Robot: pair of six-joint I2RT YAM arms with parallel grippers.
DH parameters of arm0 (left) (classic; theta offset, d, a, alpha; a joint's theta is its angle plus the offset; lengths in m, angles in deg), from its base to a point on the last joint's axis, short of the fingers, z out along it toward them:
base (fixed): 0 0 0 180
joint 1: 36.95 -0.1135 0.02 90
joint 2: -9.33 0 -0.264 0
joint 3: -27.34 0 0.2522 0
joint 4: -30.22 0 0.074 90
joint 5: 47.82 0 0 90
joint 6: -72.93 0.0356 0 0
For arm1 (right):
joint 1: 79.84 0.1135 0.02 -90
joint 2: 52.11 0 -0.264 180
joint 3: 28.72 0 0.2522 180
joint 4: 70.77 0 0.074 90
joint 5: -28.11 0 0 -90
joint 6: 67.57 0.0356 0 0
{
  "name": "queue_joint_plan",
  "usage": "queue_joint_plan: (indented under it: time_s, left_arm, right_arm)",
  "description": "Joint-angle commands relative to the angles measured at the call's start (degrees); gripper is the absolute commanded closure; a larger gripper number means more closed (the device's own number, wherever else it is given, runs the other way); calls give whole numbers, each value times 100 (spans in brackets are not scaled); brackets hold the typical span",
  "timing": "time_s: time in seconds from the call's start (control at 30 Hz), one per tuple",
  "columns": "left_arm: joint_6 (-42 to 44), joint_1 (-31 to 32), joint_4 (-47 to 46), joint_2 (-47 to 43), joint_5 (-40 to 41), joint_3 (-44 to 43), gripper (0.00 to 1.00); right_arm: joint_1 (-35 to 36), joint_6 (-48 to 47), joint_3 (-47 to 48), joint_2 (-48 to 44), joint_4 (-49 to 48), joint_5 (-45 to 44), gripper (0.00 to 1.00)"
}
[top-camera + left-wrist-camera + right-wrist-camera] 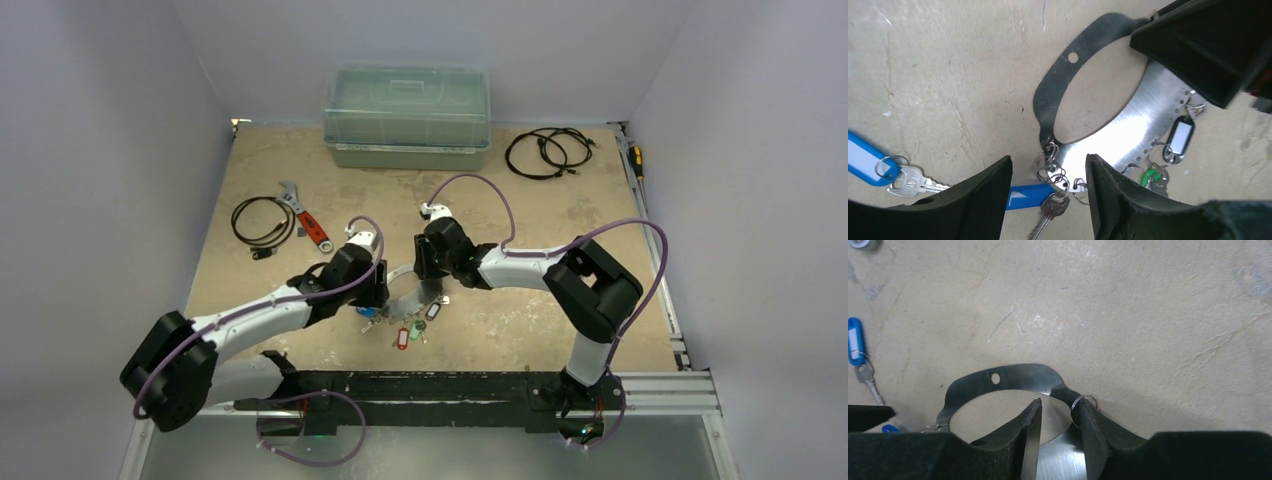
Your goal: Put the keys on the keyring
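The left gripper, lowest in the left wrist view, is seen partly open and empty astride the split rings on the keyring, whose upper-right end is not yet pinched by the partly open right gripper. The keyring (thin, stiff, slick) is judged best taken across its width, the light keys by their tags; the scuffed beige table is enclosed by white walls.

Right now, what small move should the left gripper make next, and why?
Probably slide the open left gripper over to the loose silver key with the blue plastic tag: it lies apart from the large flat silvery metal keyring, which the right gripper does not yet hold, other keys already hanging from it.
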Motion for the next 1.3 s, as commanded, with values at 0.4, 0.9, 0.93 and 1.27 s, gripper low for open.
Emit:
queue_joint_plan:
  time_s: [0.4,0.9,0.93,1.27]
  left_arm:
    - [784,8,-1768,-718,-19,799,56]
    - [741,15,-2048,-320,199,929,62]
    - [700,8,-2064,-301,218,928,63]
    - [571,15,-2089,-109,59,923,73]
  right_arm:
    - [-57,-592,-87,-218,243,-252,63]
    - [-57,-601,-118,-240,250,-182,64]
    - [-57,-601,-113,-223,255,-167,64]
    - [-57,-610,-84,-186,271,-107,65]
